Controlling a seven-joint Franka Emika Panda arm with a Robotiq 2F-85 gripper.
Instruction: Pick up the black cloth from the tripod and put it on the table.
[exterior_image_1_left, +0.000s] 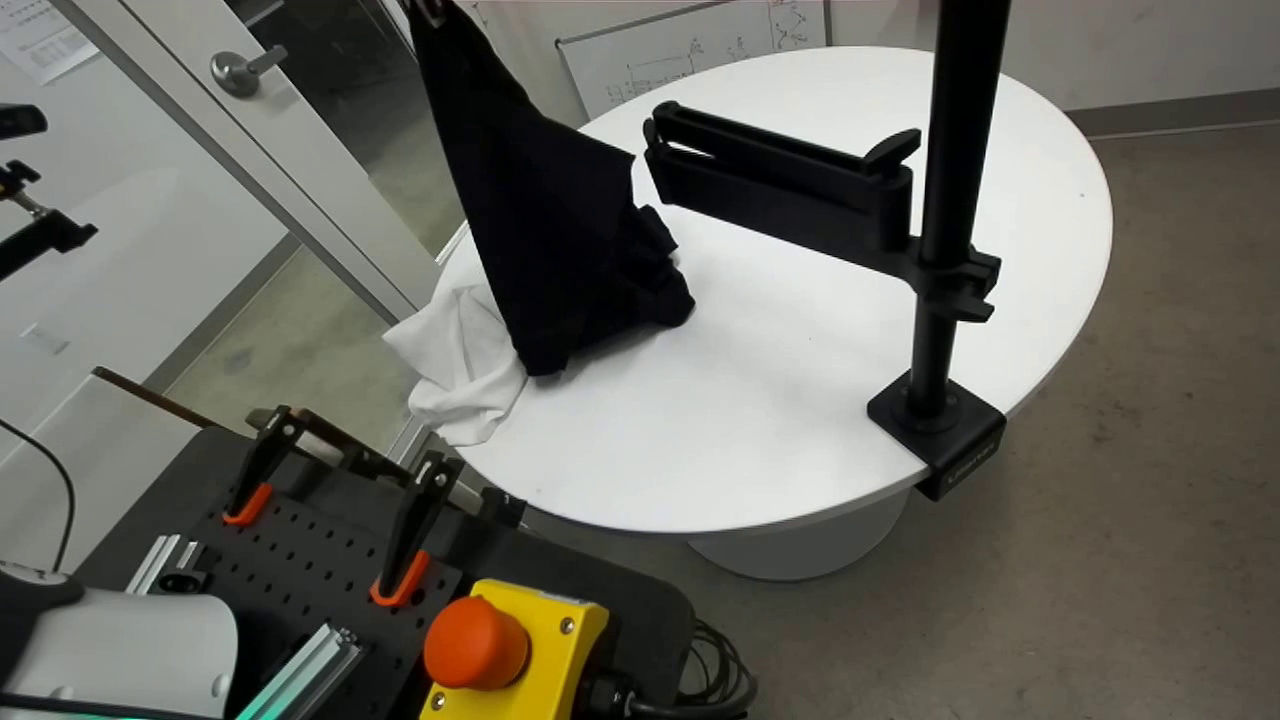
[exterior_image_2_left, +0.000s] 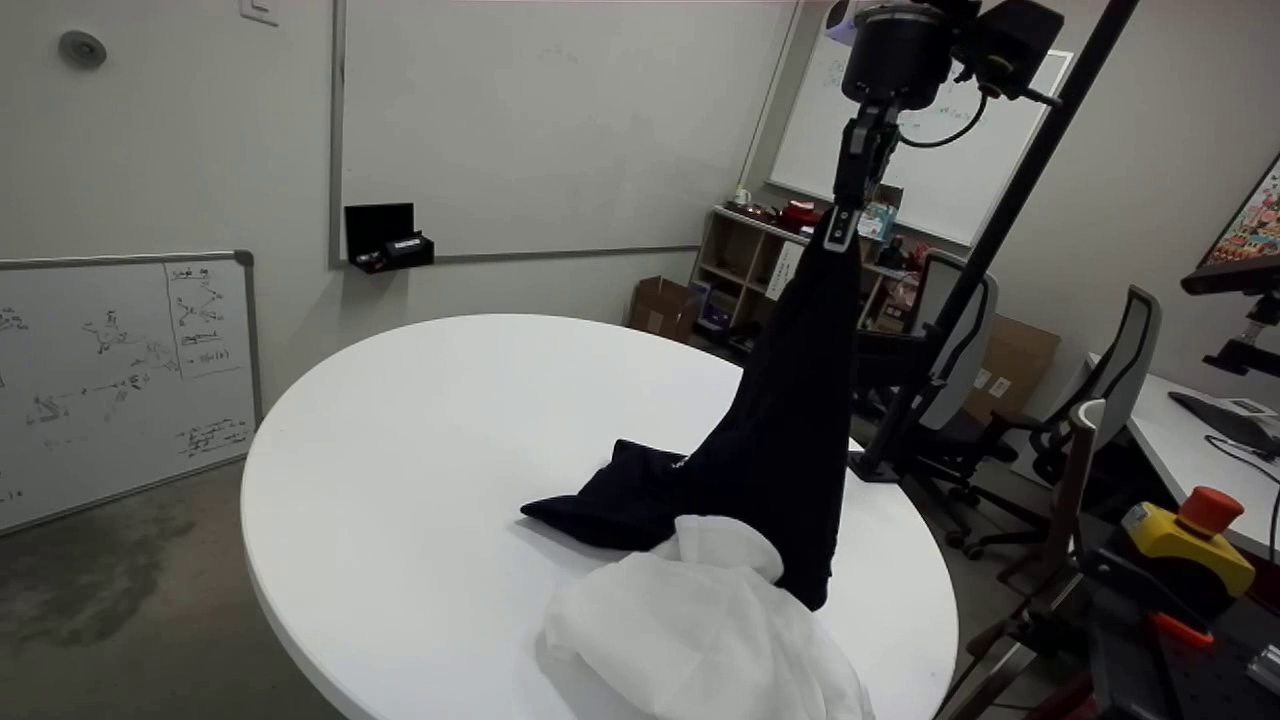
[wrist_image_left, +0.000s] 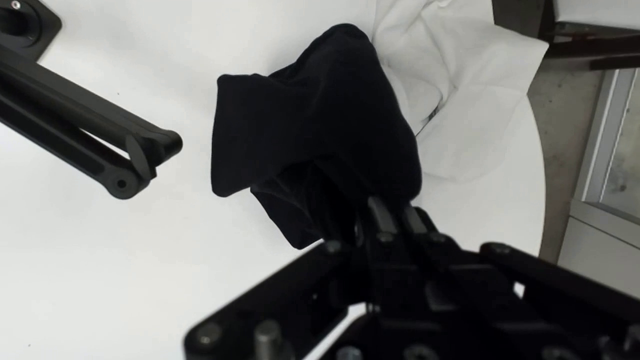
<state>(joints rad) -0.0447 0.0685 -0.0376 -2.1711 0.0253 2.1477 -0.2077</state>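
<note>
The black cloth (exterior_image_1_left: 550, 220) hangs from my gripper (exterior_image_1_left: 430, 12) above the round white table (exterior_image_1_left: 760, 420). It also shows in an exterior view (exterior_image_2_left: 775, 450), where its lower end lies bent on the tabletop. My gripper (exterior_image_2_left: 842, 225) is shut on the cloth's upper end and points down. In the wrist view the fingertips (wrist_image_left: 396, 212) pinch the cloth (wrist_image_left: 340, 100), with a narrow gap of dark fabric between them. The tripod, a black pole stand (exterior_image_1_left: 950, 150) with a folded side arm (exterior_image_1_left: 780, 180), is clamped to the table edge, apart from the cloth.
A crumpled white cloth (exterior_image_1_left: 465, 365) lies at the table edge beside the black cloth. The stand's side arm (wrist_image_left: 90, 120) reaches over the table in the wrist view. A yellow box with a red button (exterior_image_1_left: 530, 640) and orange-tipped clamps (exterior_image_1_left: 410, 540) are on the dark robot base.
</note>
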